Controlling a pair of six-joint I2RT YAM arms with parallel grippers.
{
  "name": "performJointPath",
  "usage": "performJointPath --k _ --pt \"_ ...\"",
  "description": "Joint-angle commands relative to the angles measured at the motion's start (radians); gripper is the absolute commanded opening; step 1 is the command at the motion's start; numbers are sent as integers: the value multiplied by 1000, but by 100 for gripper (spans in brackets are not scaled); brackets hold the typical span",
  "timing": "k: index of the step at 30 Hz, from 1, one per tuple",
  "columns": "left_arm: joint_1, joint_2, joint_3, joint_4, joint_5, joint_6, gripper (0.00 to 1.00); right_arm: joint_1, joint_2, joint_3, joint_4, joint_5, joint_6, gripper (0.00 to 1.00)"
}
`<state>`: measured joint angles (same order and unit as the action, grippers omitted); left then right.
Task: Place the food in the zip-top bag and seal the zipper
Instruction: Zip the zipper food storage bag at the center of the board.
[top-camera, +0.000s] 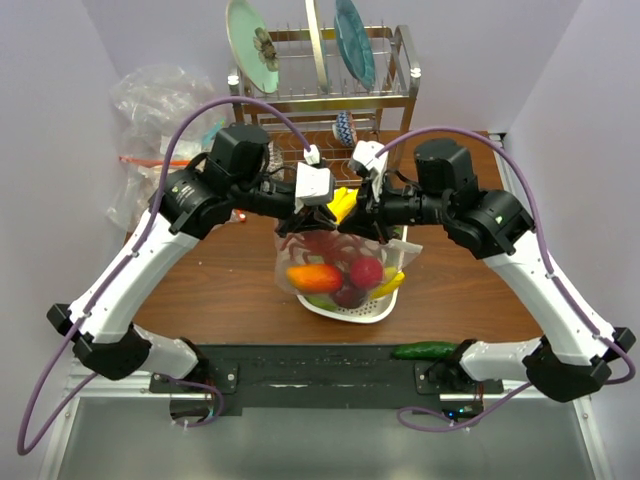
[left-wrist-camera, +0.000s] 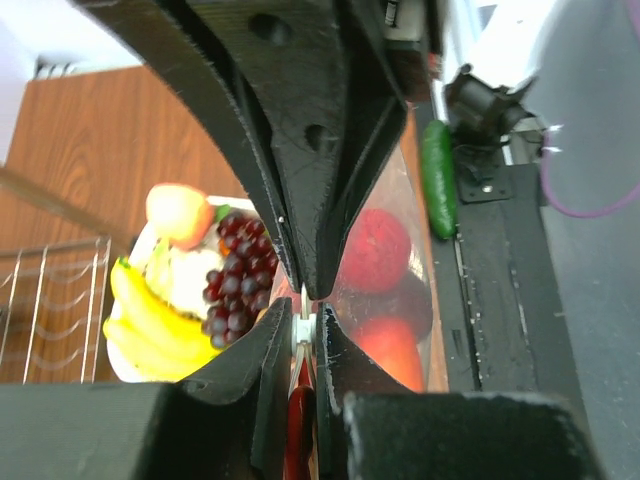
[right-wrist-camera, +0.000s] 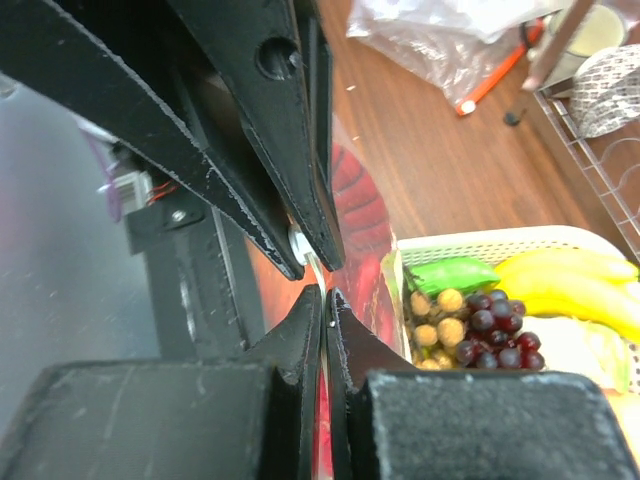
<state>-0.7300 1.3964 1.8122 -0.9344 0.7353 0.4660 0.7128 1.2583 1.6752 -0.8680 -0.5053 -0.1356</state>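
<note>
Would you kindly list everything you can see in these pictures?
zip-top bag: one, clear, held up over the tray
food: several pieces, red and orange, inside the zip-top bag
tray: one, white, mid-table
bananas: a bunch, yellow, in the tray
grapes: one bunch, dark red, in the tray
cucumber: one, green, near edge by the right arm's base
bulky bag: one, clear with orange strip, far left
rack: one, metal, far side
plates: at least two, pale green and teal, upright in the rack
table: one, brown wood
left gripper: black, shut on the zip-top bag's top edge
right gripper: black, shut on the same edge
</note>
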Motion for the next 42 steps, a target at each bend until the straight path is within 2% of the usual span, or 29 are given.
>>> performJointPath --k 1,6,13,16,17,18,20,22,25,30,31,36,39,42 --pt "7 -126 -46 91 -126 -87 0 -9 -88 -89 14 218 21 0" --pt "73 -180 -135 157 -105 -135 0 -9 -125 -166 -15 399 60 0" --pt "162 -191 -152 183 -45 -165 0 -10 -171 -253 -34 611 111 0" --pt "172 -191 -157 190 -1 -168 0 -12 -195 -270 -25 637 116 0" --pt "172 -192 -159 193 18 -165 0 -10 -201 -273 -13 620 104 0" --pt "172 -192 -165 197 38 -161 0 -10 -207 -275 1 537 97 0" --pt "173 -188 -177 207 99 -158 0 -10 -218 -273 53 448 88 22" --pt "172 -177 -180 210 165 -153 0 -10 -211 -255 95 323 79 38" --pt "170 -154 -175 203 225 -159 0 -10 -156 -189 89 228 21 50" --pt "146 -128 -160 181 240 -147 0 -12 -99 -137 132 139 -22 57" --pt "144 -129 -157 175 240 -142 0 -10 -99 -137 165 130 -25 61" --pt "132 -114 -140 169 248 -138 0 -10 -57 -114 201 30 -41 58" --pt "129 -105 -134 172 250 -136 0 -7 -37 -95 210 -65 -39 50" --pt "127 -100 -128 177 248 -138 0 -6 -40 -103 236 -127 -27 34"
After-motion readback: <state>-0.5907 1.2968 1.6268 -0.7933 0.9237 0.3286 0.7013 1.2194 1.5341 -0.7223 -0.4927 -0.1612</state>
